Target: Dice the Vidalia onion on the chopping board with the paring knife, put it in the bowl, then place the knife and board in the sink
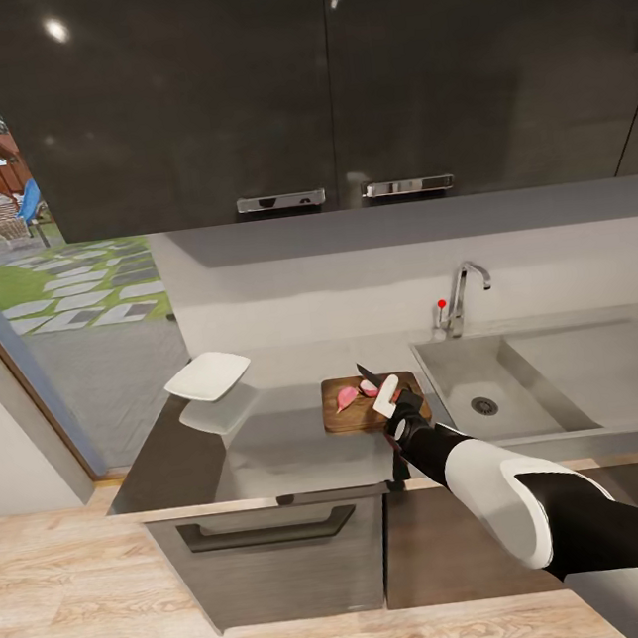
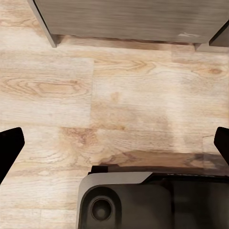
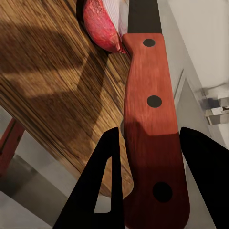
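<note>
While the right arm reaches up from the lower right over the countertop, its right gripper clamps the paring knife above the chopping board.

Forearm slants toward the board's sink-side end, fingers closed on the red-orange handle. Knife's long axis runs away from the robot, dark blade pointing at the backsplash, beside pink onion pieces. Left gripper hangs over wood floor, tips wide apart, holding nothing.
</note>
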